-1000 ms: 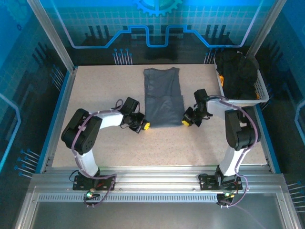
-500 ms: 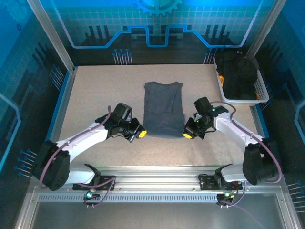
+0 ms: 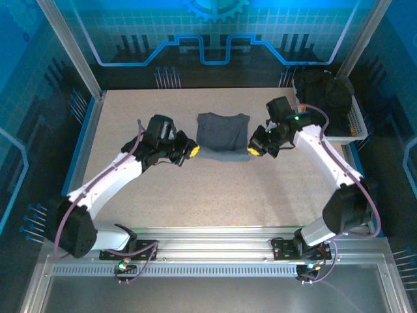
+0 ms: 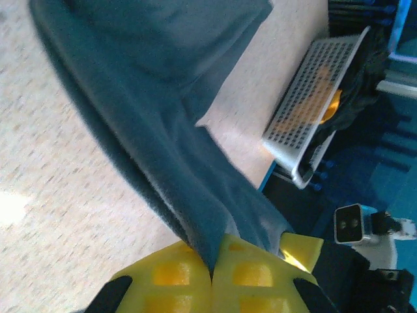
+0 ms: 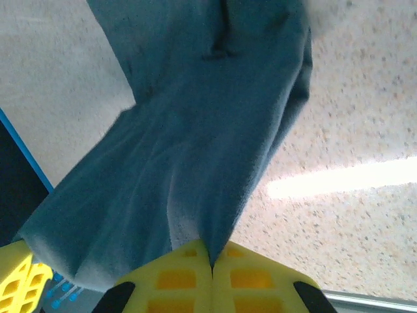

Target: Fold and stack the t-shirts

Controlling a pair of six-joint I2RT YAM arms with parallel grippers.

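One slate-grey t-shirt [image 3: 223, 130] lies at the far middle of the speckled table [image 3: 273, 195], between the two grippers. Left gripper [image 3: 190, 151] stands at the shirt's near left corner; its wrist view shows the yellow pads [image 4: 172, 283] pressed pad against pad on a fold of the cloth. Right gripper [image 3: 253, 150] stands at the near right corner, its own pads [image 5: 251, 274] likewise pinched on the cloth, which rises from the table surface up to the fingers. Further dark t-shirts [image 3: 322, 91] are heaped in the white mesh basket [image 3: 355, 124] at the far right corner, well apart from the held shirt.
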